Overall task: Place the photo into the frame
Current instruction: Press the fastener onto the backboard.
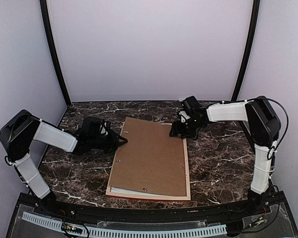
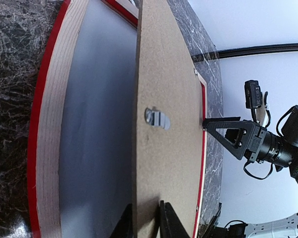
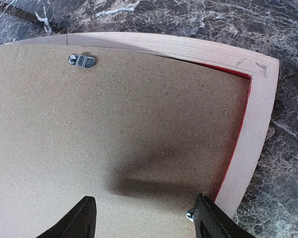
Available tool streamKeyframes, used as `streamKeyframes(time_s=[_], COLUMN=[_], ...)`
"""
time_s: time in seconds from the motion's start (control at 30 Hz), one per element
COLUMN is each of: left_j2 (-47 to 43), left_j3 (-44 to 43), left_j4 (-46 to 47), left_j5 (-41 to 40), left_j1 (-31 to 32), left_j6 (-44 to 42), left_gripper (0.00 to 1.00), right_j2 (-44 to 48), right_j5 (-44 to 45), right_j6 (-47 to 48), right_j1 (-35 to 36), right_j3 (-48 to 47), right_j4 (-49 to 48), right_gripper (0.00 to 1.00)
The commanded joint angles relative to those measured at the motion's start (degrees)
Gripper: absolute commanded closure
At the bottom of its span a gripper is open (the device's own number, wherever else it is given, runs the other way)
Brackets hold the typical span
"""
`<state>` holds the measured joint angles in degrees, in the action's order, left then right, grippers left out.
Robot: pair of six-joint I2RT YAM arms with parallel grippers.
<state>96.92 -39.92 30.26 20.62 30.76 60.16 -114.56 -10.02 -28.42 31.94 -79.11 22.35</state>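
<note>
The left end effector (image 2: 145, 220) pinches the backing board's (image 1: 151, 156) left edge, tilting it off the frame (image 1: 187, 171) lying face down mid-worktop (image 1: 223, 158), probably to admit the photo, unseen here; the right end effector (image 3: 146, 218) hangs wide open over the frame's far right corner.

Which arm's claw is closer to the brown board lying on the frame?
Left. The left gripper pinches the brown board by its left edge, that side raised off the frame. The right gripper stands open over the board's far right corner; contact cannot be told.

White arm links (image 1: 54, 136), black joints (image 1: 265, 119), black grippers (image 1: 121, 140) (image 1: 178, 131), looping black cable (image 1: 284, 116)
</note>
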Motion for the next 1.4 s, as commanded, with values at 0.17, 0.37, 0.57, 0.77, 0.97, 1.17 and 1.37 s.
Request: streamKeyframes(time_s=[0.17,0.37,0.57,0.77,0.97,1.17,1.37], left_j2=[-1.07,-0.70,-0.06,-0.01,-0.32,-0.25,-0.24], left_j3=[0.02,0.64,0.66,0.89,0.46,0.11,0.03], left_j4=[-1.36,-1.40,-1.97,-1.95,-2.61,-2.89,-3.22], left_j5=[-3.81,-5.77,-7.96,-8.40,-8.49,-8.23,-8.25], left_j1=[0.69,1.48,2.47,2.78,2.80,2.74,2.79], left_j6=[-2.57,-4.43,-6.00,-6.39,-6.99,-7.08,-7.16], left_gripper=[0.92,0.91,0.91,0.91,0.91,0.90,0.89], right_j2=[2.68,4.02,5.71,7.13,8.91,7.33,4.67], right_j5=[-2.52,-4.22,-6.35,-4.73,-1.09,3.28,3.52], right_j6=[-3.15,-4.49,-6.39,-6.14,-2.19,1.75,3.39], right_j1=[0.31,0.31,0.07,-0.26,-0.31,-1.18,-2.13], right_j3=[3.69,5.22,6.94,7.09,5.26,2.80,2.30], right_j4=[2.77,1.12,-0.97,-1.12,-1.18,1.51,1.48], right_gripper=[0.32,0.32,0.32,0.31,0.27,0.22,0.22])
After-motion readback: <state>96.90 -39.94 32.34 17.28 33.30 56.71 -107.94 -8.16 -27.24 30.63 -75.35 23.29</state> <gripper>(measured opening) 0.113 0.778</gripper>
